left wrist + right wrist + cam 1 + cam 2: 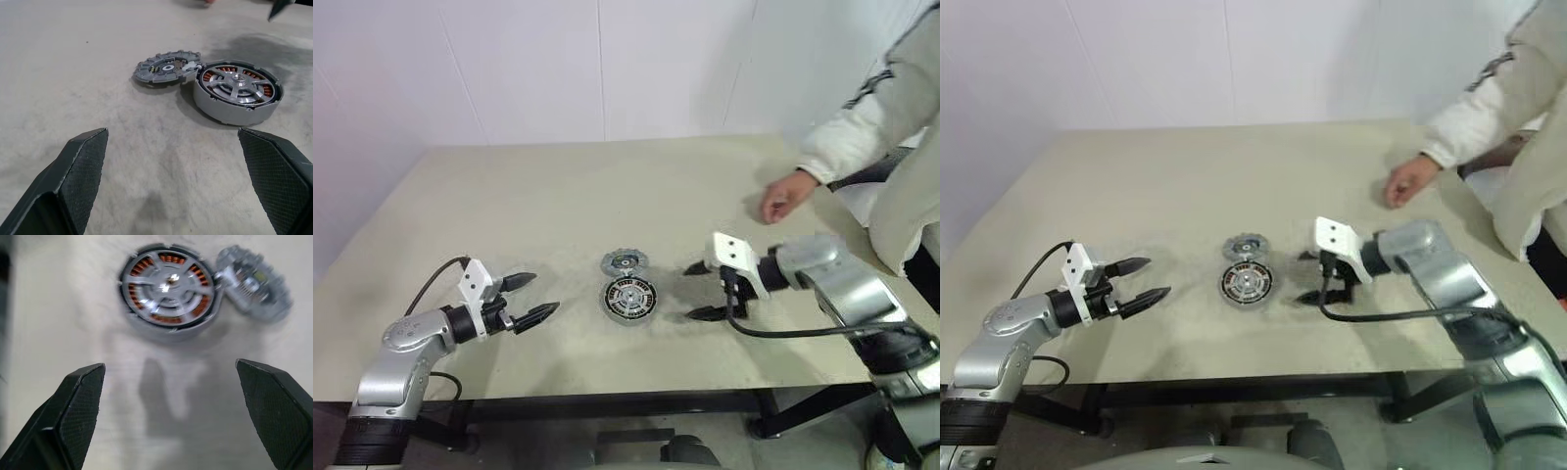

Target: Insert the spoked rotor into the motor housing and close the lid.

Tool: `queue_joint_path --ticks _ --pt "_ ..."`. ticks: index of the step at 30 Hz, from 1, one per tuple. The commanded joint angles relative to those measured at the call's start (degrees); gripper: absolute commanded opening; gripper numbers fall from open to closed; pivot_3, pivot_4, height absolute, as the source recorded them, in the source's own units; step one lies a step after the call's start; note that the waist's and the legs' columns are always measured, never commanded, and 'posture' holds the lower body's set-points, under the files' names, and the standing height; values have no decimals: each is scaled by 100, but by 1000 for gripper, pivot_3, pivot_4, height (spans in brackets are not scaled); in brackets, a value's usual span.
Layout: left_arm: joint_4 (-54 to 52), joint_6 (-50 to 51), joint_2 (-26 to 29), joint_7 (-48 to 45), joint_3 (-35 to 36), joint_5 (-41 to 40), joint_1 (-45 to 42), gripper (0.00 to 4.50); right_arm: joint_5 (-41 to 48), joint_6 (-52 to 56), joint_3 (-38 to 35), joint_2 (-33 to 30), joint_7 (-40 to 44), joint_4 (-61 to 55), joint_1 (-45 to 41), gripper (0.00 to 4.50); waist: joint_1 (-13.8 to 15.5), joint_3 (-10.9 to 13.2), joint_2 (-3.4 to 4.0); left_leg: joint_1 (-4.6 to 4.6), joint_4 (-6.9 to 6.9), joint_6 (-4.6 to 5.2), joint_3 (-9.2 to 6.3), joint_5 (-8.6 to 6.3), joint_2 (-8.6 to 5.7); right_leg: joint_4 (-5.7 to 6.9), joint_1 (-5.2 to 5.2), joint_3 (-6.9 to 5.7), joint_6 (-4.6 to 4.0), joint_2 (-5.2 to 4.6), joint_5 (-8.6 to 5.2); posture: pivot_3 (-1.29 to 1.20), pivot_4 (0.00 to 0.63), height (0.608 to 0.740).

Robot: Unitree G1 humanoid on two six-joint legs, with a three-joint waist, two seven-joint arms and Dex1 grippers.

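On the left, we are holding our left gripper (534, 298) just above the desk (558, 196), its jaws standing wide apart and gripping nothing, pointing toward the parts in the middle. From its wrist camera, we are looking between the two black fingers (78, 176) at bare desk, with the parts lying beyond the tips and well apart from them.

In the middle of the desk, the motor housing (629, 298) is lying flat, nearer our edge. It is showing a ring of copper-coloured windings under silvery spokes that are crossing its top, so the spoked rotor (238, 88) is looking seated inside it, though we cannot tell how fully. The lid (624, 261) is lying just behind the housing, toward the far wall, touching or almost touching its rim; it is grey with a notched edge and a dark centre, and it is not covering the housing.

To the right of the housing, we are holding our right gripper (702, 291) near it, jaws spread wide and empty, one finger farther back and one nearer us, the opening facing the housing.

At the far right, a person in a light sleeve is resting a hand (786, 196) over the desk edge.
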Motion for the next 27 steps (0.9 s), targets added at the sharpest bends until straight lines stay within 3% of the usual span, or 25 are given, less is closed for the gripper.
queue_joint_path --ticks 1,6,12,24,27 --pt "-121 -140 9 -67 26 -4 2 4500 -603 -787 537 142 369 194 -575 4486 9 0 -1 -2 -2 0 -1 0 0 -6 -1 -3 0 -1 0 0 0 740" --pt "-163 -254 -45 -18 -2 66 32 4500 -1232 -2118 1201 446 847 560 -978 4486 4 -1 -2 -1 -7 0 -7 0 0 -33 -2 -12 0 -2 1 0 0 740" --pt "-294 -236 -80 94 40 72 146 4500 -1533 -3211 1393 767 1115 1150 -1230 4486 -4 -1 -1 -1 -11 0 -6 0 -1 -40 -2 -12 0 -3 1 0 0 740" --pt "-381 -231 -137 185 47 40 225 4500 -2068 -4172 1471 1193 1190 2122 -1353 4486 -8 -1 -1 5 -14 -4 -6 2 -3 -38 -2 -12 -1 0 2 0 0 740" --pt "-389 -247 -153 213 35 55 234 4500 -2177 -4205 1486 1285 1178 2261 -1348 3877 -11 -2 0 5 -15 -5 -7 2 -2 -38 -2 -11 -1 0 2 0 0 740"
